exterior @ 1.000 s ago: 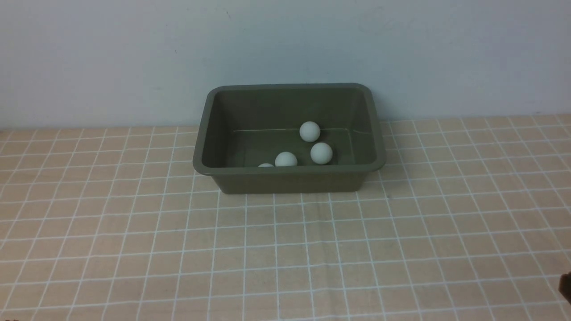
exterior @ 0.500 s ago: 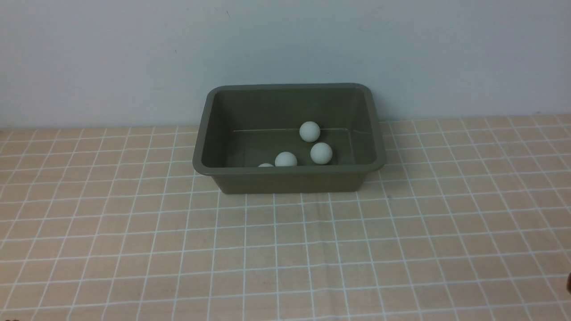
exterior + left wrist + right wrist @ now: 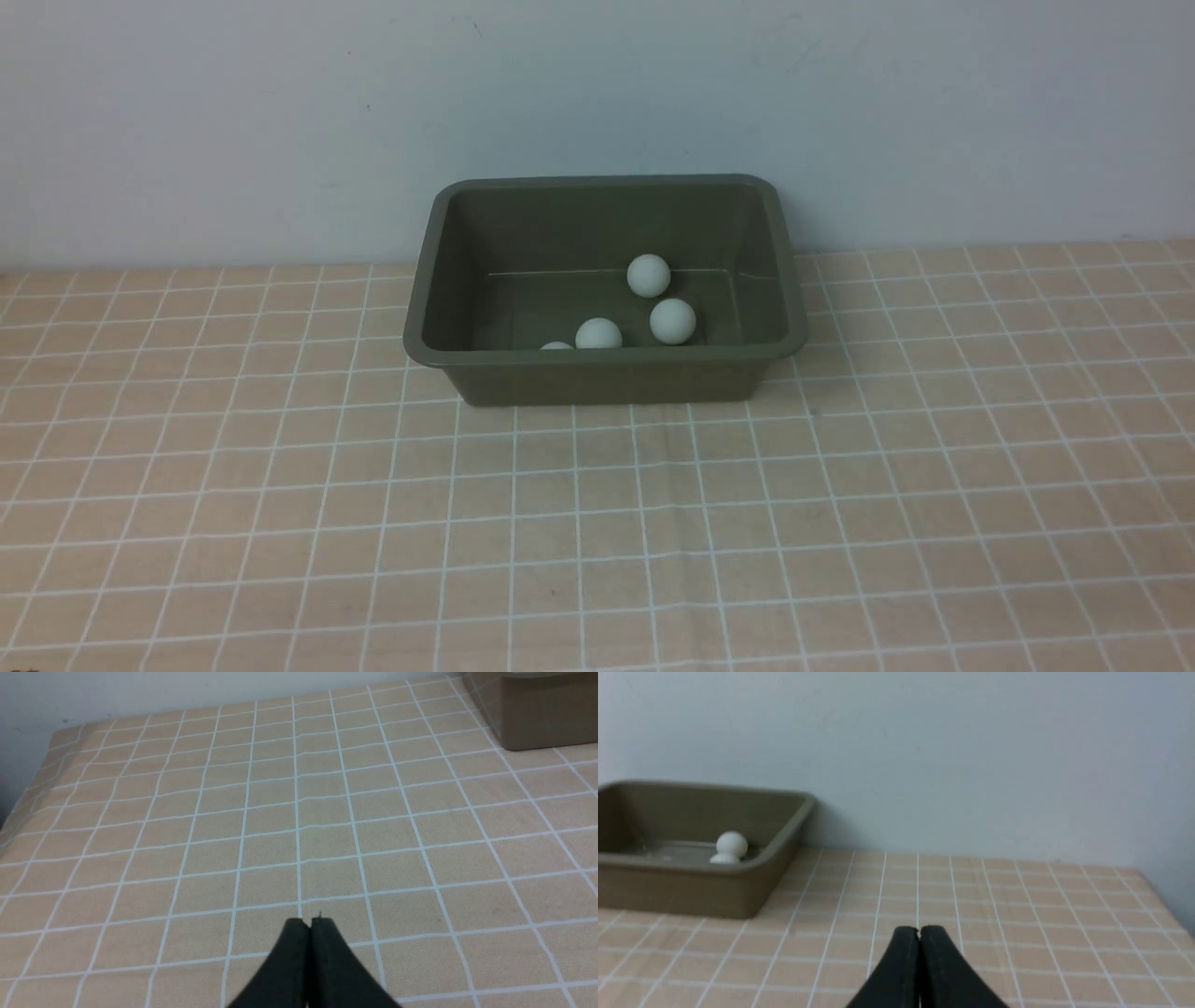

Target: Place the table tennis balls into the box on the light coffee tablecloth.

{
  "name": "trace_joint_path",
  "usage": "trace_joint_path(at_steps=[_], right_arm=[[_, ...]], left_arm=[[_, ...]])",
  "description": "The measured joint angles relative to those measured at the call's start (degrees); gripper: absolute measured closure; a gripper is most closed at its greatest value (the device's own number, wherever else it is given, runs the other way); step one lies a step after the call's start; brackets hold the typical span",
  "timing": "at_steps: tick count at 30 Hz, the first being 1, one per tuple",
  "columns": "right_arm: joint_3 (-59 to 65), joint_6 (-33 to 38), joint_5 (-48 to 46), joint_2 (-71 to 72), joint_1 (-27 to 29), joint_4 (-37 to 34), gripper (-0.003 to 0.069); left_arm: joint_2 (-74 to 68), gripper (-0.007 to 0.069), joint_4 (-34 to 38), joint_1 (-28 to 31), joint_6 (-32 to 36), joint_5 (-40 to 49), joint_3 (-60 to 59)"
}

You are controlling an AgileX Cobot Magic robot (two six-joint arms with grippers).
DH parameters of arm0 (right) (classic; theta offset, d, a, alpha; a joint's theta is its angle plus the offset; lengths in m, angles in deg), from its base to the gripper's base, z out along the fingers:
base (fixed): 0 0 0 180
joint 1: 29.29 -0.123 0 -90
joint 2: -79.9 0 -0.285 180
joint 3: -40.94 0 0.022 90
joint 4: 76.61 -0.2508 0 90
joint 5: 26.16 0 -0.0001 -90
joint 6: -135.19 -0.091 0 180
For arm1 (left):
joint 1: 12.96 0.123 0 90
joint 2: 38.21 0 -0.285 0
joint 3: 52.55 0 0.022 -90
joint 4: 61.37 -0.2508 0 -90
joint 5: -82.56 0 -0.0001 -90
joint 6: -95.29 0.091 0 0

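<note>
Left gripper (image 3: 310, 924): black fingers pressed together, holding nothing, over bare light coffee tablecloth (image 3: 597, 523).
Box (image 3: 597, 378): olive green, on the cloth at the far middle, near the wall.
Table tennis balls (image 3: 672, 320): four, white, all inside the box, toward its right and near side; one barely shows above the rim.
Right gripper (image 3: 919, 929): fingers pressed together, empty, over cloth right of the box.
</note>
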Motion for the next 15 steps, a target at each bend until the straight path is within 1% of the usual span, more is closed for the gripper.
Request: trace_joint_path(at_steps=[2,8,15], right_arm=[[2.26,0.07,-1.46,0.00,0.00,0.00,0.0673],[10.27,0.07,1.79,0.00,0.00,-0.66,0.0673],[10.52,0.07,3.19,0.00,0.00,-0.98,0.0673]], left_arm=[[0.00,0.0693,0.00,0.00,0.00,0.00,0.00],[0.00,0.0693,0.00,0.00,0.00,0.00,0.00],[0.00,0.0693,0.00,0.00,0.00,0.00,0.00]])
